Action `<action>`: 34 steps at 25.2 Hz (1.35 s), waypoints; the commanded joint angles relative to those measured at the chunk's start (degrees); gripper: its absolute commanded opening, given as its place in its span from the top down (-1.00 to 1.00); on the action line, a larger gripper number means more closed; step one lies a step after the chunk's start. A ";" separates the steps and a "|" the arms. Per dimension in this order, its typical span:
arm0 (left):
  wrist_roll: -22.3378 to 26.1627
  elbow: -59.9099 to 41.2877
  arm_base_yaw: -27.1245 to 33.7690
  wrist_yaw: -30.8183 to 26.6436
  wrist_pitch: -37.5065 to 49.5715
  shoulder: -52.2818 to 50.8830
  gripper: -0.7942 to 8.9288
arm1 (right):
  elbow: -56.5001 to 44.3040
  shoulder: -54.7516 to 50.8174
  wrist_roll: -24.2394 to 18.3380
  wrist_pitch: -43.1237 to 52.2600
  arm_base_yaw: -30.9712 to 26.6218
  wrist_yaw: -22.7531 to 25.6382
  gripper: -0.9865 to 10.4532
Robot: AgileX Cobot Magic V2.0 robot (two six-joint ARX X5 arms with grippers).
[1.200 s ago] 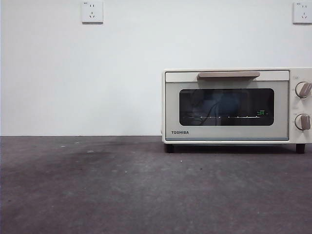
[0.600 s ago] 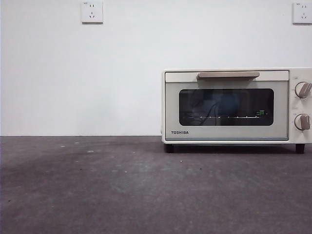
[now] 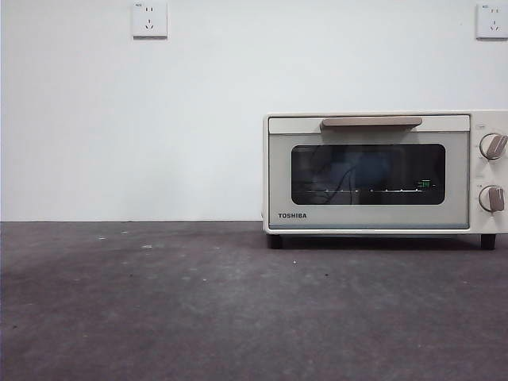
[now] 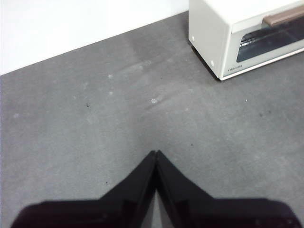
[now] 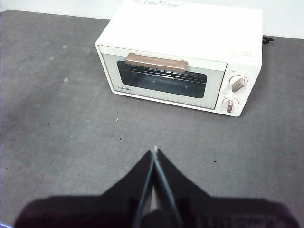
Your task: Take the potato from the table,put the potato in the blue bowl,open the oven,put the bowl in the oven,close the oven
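Note:
The cream-white oven (image 3: 385,173) stands at the right of the table (image 3: 198,302) with its dark glass door shut and its beige handle (image 3: 371,122) up top. It also shows in the right wrist view as the oven (image 5: 185,61) and at the edge of the left wrist view as the oven (image 4: 247,35). A blue shape behind the door glass (image 3: 361,171) is too dim to name. The potato and the blue bowl are out of view. My left gripper (image 4: 156,153) is shut and held above bare table. My right gripper (image 5: 155,151) is shut, in front of the oven and apart from it.
A white wall rises behind the table with two sockets (image 3: 150,19) high up. The oven's two knobs (image 3: 493,146) sit at its right end. A black cable (image 5: 268,40) trails behind the oven.

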 commanded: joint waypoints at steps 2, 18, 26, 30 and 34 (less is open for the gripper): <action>2.03 -0.17 -0.13 0.04 -0.31 0.61 0.85 | -0.46 -0.09 0.35 -1.16 0.02 -0.02 0.83; 1.81 -0.17 -0.11 0.09 0.28 13.84 0.85 | -0.44 6.32 0.33 -1.16 0.02 0.17 0.83; 4.55 -0.90 7.39 0.76 17.84 13.44 0.85 | -0.42 18.62 0.33 0.02 0.00 0.37 0.83; 4.46 -11.58 14.95 9.35 36.59 7.23 0.85 | -0.42 25.73 0.31 2.25 0.00 0.37 0.83; 4.42 -25.62 19.06 10.19 56.46 0.94 0.85 | -0.42 29.92 0.33 5.79 0.00 0.37 0.83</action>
